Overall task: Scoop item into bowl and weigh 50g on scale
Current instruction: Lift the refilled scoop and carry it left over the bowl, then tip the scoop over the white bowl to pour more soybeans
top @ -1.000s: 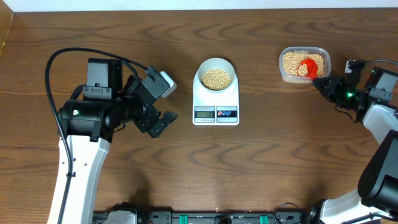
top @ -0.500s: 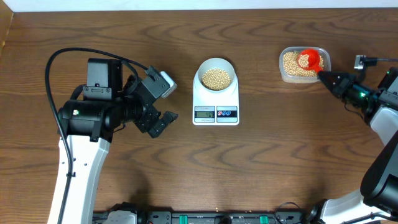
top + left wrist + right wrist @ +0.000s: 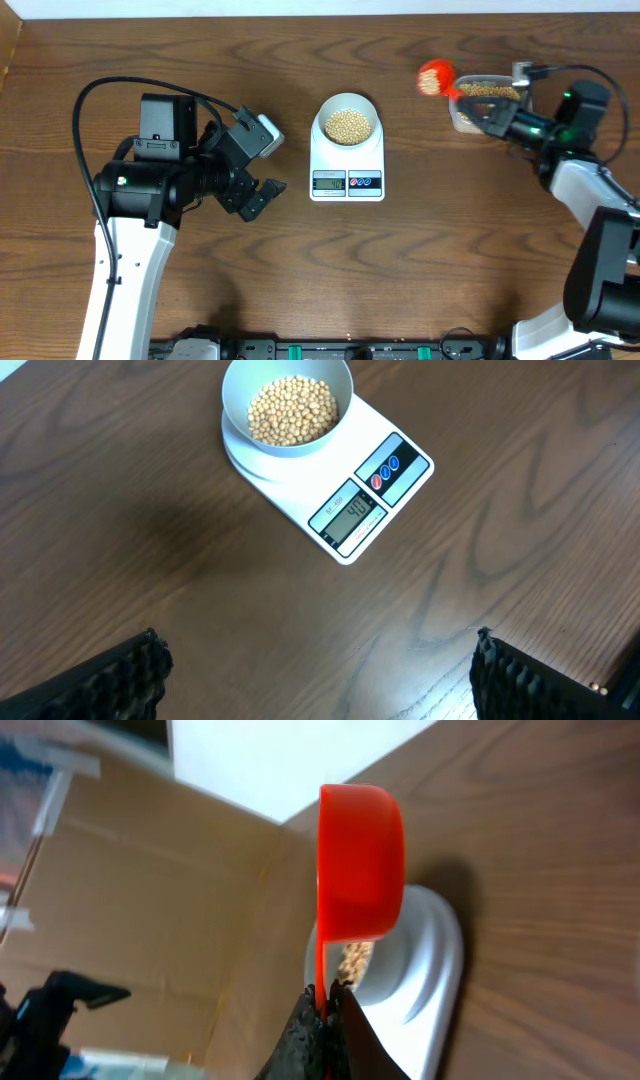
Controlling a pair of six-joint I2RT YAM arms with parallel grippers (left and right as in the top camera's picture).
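1. Where the right tool reaches in from the 3 o'clock side of the worktop, its fingers are pressed together on the thin handle of a red scoop. The scoop's cup sits at 10 o'clock from the tool, off the wood.
2. From overhead, the bowl lies at roughly 9 o'clock from that tool, apart from it. The scoop is at 2 o'clock from the bowl, not over it.
3. Beans cover the bowl's bottom, and more lie in the clear tub under the right tool. The scoop carries some too.
4. The bowl stands on the far end of the scale, with the display and buttons at 6 o'clock.
5. The left tool is spread wide and holds nothing. The bowl is at 2 o'clock from it, apart.
6. Count: one bowl, one scale, one scoop, one tub, two tools. The beans are too many to number.
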